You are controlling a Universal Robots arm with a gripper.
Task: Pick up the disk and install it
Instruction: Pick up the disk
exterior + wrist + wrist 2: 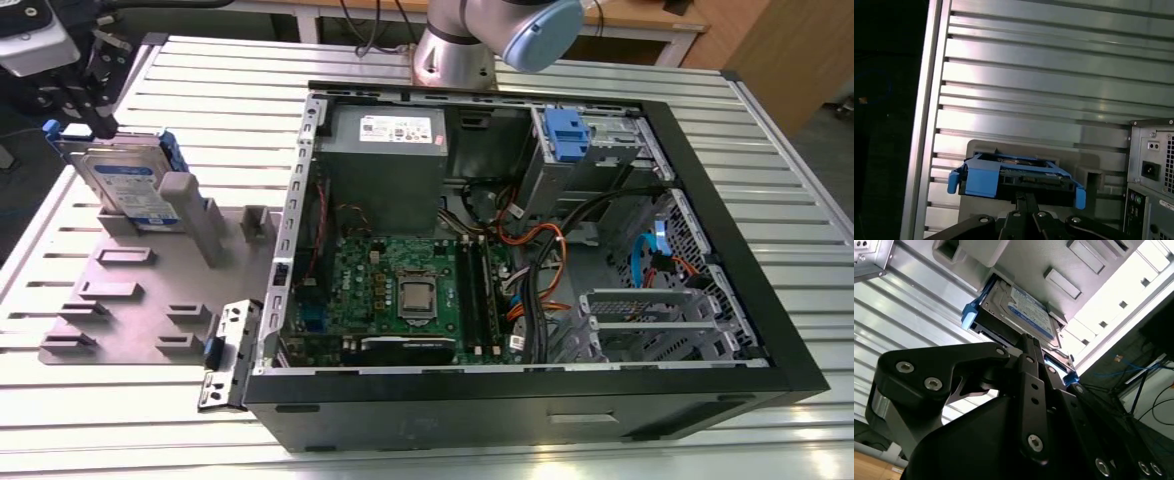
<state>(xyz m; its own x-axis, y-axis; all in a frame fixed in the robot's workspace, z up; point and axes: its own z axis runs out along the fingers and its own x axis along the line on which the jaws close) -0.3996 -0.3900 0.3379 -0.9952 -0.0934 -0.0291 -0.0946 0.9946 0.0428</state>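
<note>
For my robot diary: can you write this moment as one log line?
pincer: at top of disk | disk: upright in grey stand, not installed | computer case: open

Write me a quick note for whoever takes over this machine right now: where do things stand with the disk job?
The gripper is at the top edge of the silver rectangular disk with blue plastic rails; whether it grips cannot be told.
The disk stands upright in the grey plastic stand, on the exterior view's left of the open black computer case.
Done: gripper positioned at the disk.
Left: disk not lifted, not in the case.
</note>
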